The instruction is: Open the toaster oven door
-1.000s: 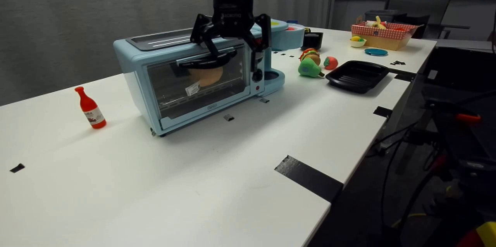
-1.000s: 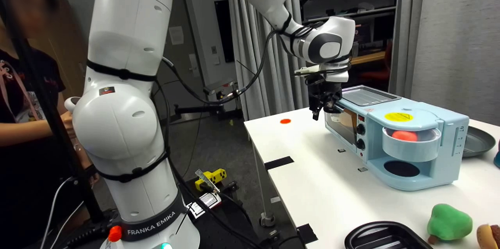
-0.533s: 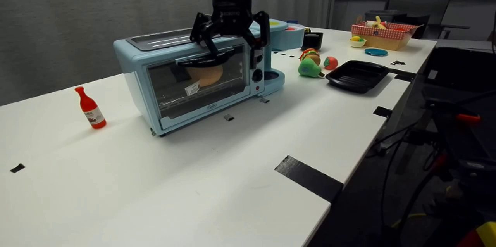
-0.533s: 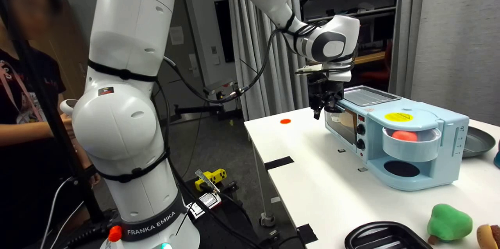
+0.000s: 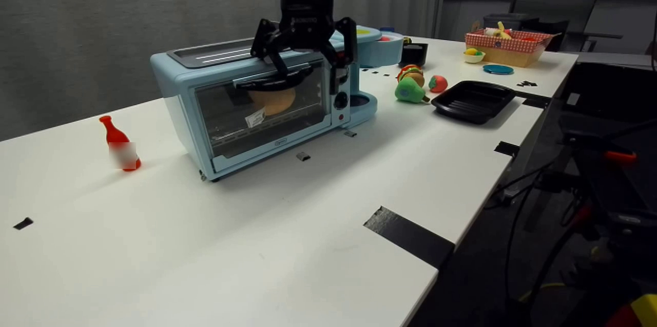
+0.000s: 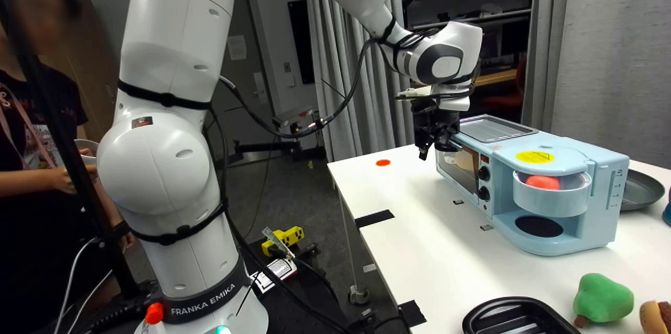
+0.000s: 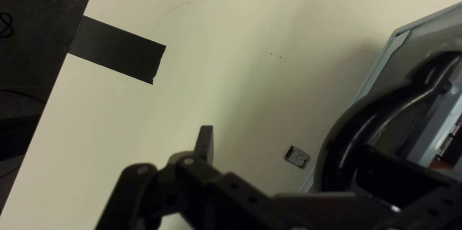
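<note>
The light blue toaster oven (image 5: 179, 127) stands on the white table; it also shows in an exterior view (image 6: 555, 158). Its glass door (image 5: 231, 137) is shut, with a tan round shape behind the glass. The curved black handle (image 5: 272, 81) runs along the door's upper edge; in the wrist view the handle (image 7: 334, 147) is at the right. My gripper (image 5: 310, 81) is open and points down at the handle. In the wrist view, one finger of the gripper (image 7: 287, 143) overlaps the handle's inner side; the other stands apart over the table. Contact cannot be told.
A red bottle (image 5: 117, 137) stands left of the oven. A black tray (image 5: 475, 101), a green pear (image 5: 409, 90) and a strawberry (image 5: 438, 83) lie to its right. A basket (image 5: 508, 52) is farther back. The table edge (image 7: 57, 74) shows in the wrist view.
The arm and gripper have hardly moved. The door has not moved.
</note>
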`<state>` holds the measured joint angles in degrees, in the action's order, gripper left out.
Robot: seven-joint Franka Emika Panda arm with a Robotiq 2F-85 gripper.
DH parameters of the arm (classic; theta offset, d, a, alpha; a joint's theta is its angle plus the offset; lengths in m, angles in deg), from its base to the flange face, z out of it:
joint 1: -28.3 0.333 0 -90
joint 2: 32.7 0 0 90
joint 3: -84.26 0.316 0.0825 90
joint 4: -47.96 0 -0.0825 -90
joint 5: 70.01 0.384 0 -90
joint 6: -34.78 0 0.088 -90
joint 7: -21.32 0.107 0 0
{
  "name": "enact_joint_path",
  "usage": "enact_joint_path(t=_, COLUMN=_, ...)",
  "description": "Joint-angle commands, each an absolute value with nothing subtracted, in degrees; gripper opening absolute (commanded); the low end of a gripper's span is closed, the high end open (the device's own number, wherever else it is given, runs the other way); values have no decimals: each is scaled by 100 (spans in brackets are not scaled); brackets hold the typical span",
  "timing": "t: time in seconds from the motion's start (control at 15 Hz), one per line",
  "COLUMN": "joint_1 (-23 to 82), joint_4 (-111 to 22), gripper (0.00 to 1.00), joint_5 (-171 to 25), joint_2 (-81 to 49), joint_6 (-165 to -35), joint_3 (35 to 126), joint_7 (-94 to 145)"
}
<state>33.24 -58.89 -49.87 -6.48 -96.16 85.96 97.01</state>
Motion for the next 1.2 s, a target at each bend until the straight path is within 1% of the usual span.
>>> enact_joint_path(t=0.0, joint_1=3253, joint_4=-6090, gripper=100, joint_5=-4658, joint_2=-393, joint_6=-9938, joint_3=8720, joint_7=9255)
enact_joint_path(t=0.67, joint_1=3085, joint_4=-6729, gripper=100, joint_5=-3672, joint_2=-618, joint_6=-10295, joint_3=8795, joint_7=8326)
enact_joint_path(t=1.13, joint_1=3142, joint_4=-7232, gripper=100, joint_5=-3190, joint_2=-725, joint_6=-10091, joint_3=8748, joint_7=8029)
